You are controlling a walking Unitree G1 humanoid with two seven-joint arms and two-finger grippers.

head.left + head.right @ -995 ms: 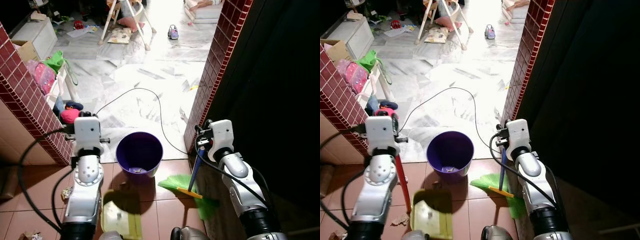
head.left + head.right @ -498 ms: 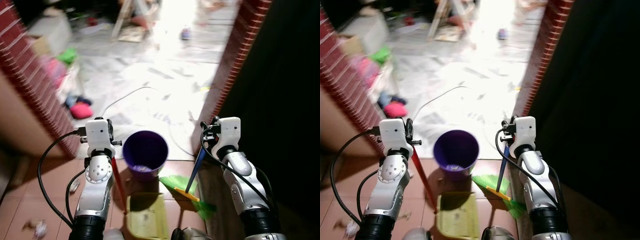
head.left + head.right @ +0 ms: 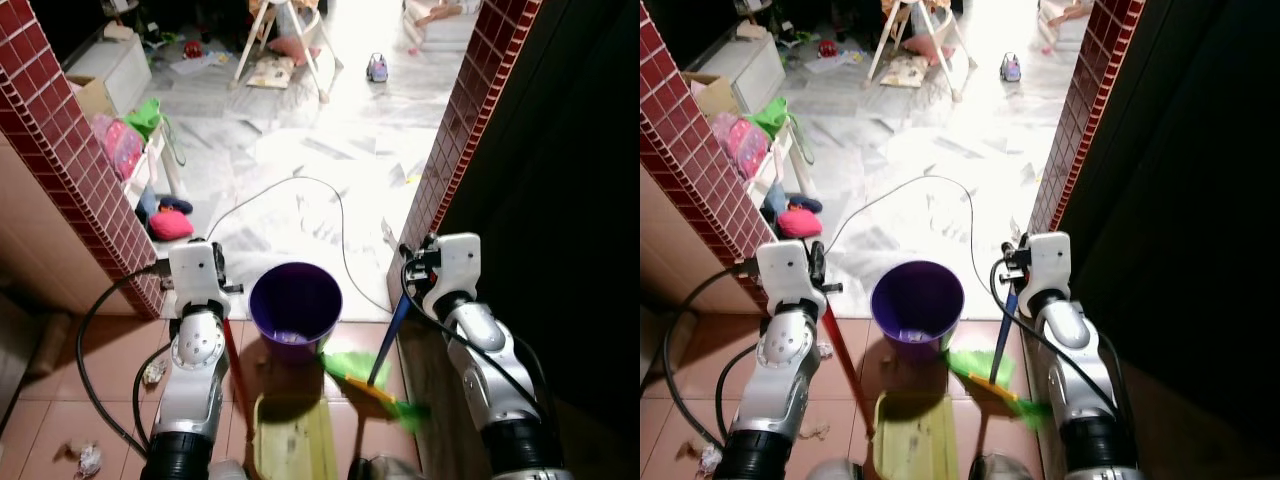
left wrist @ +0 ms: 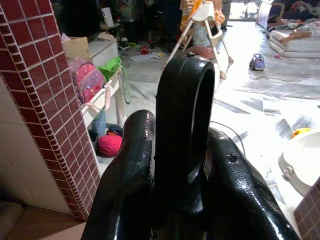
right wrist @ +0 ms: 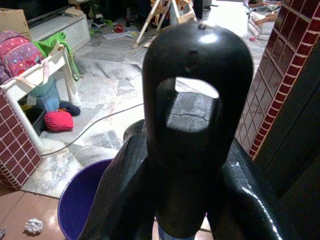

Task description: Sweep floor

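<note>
Broom [image 3: 372,372] stood right of the purple bucket [image 3: 295,305], right gripper [image 5: 197,165] pinched round its handle top; left gripper [image 4: 182,170] clamped the yellow dustpan [image 3: 290,445] handle. Both looked light, stiff; bristles soft; high grip suits.

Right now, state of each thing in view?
Left pincer: shut on the dustpan handle.
Right pincer: shut on the broom handle.
Broom: tilted, green bristles on the floor.
Dustpan: flat on the tiles.
Purple bucket: upright, open, scraps inside.
</note>
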